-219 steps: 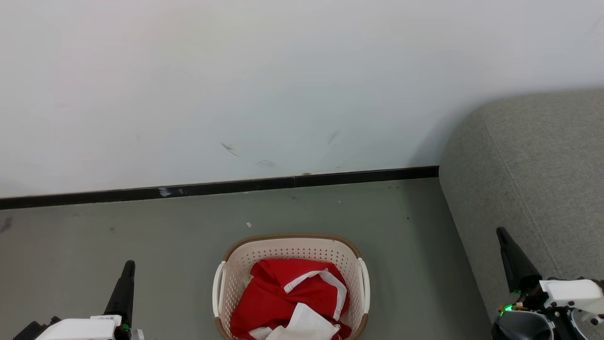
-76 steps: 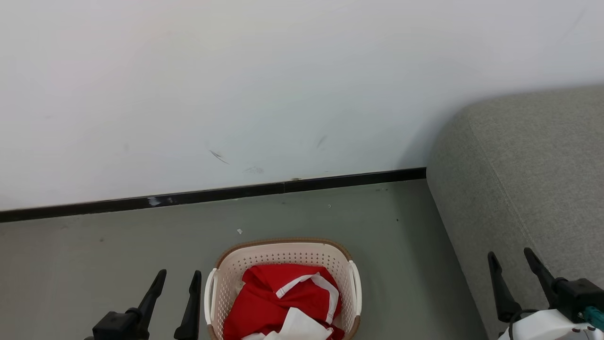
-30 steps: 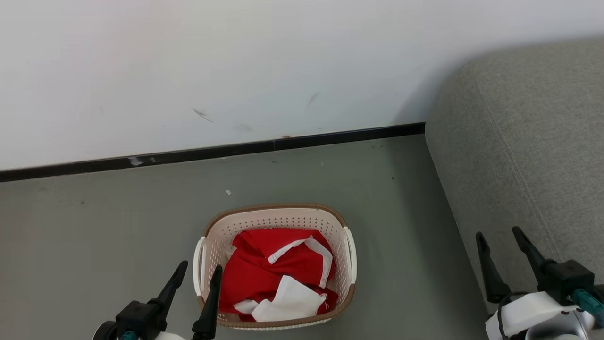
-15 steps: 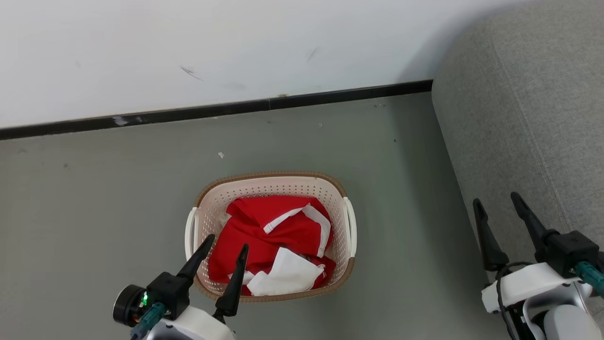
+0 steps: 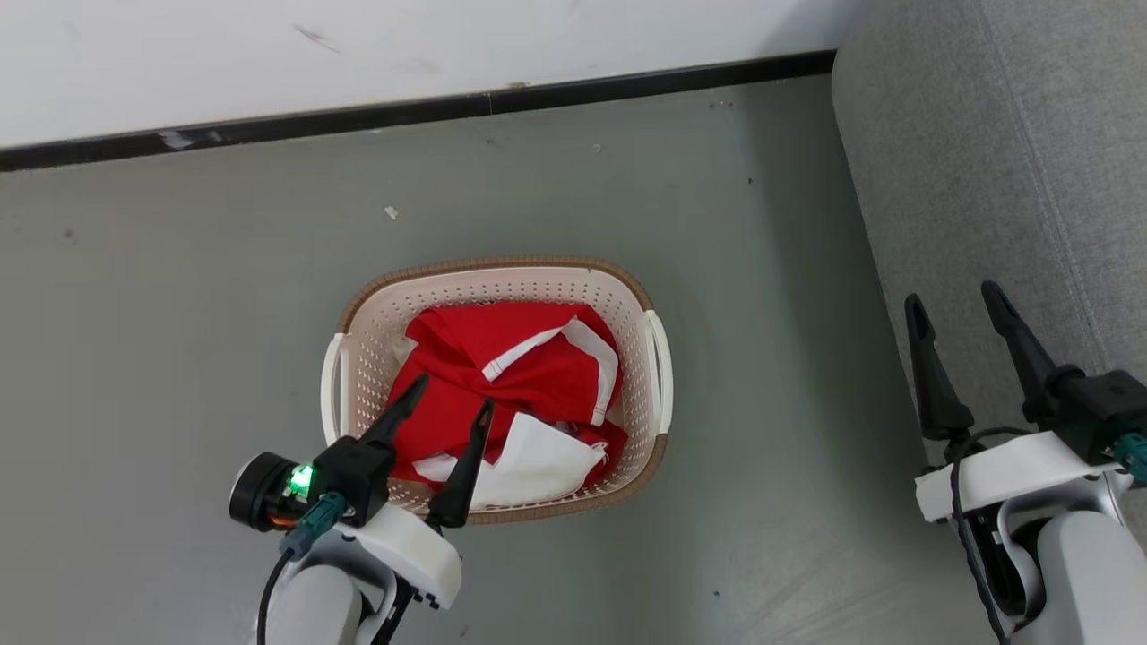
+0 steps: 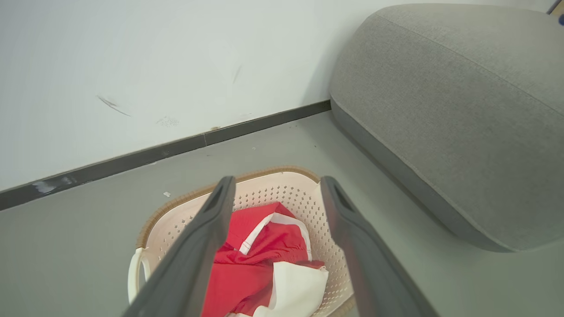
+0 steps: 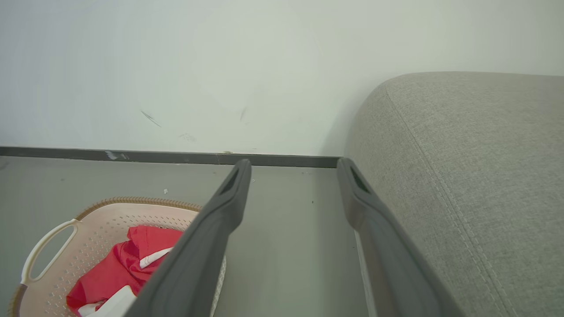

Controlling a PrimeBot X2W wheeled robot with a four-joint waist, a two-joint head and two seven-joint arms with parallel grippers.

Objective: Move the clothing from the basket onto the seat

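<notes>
Red clothing (image 5: 502, 376) with white panels lies bunched in the cream basket (image 5: 363, 336) on the floor, also seen as clothing (image 6: 246, 273) in the basket (image 6: 273, 193) in the left wrist view. My left gripper (image 5: 452, 394) stands open above the basket's near-left part, fingers over the red fabric, holding nothing. My right gripper (image 5: 952, 300) is open and empty, over the edge of the grey seat (image 5: 986, 134). The right wrist view shows the seat (image 7: 476, 167) right and the basket (image 7: 110, 220) lower left.
A white wall (image 5: 269, 54) with a black skirting strip (image 5: 358, 112) runs behind the basket. Grey floor (image 5: 762, 313) lies between basket and seat, with small white specks (image 5: 391, 212) near the wall.
The head camera has tilted down, so everything shifted up in view. My left gripper has reached forward over the basket's near-left rim; the right gripper has opened beside the seat.
</notes>
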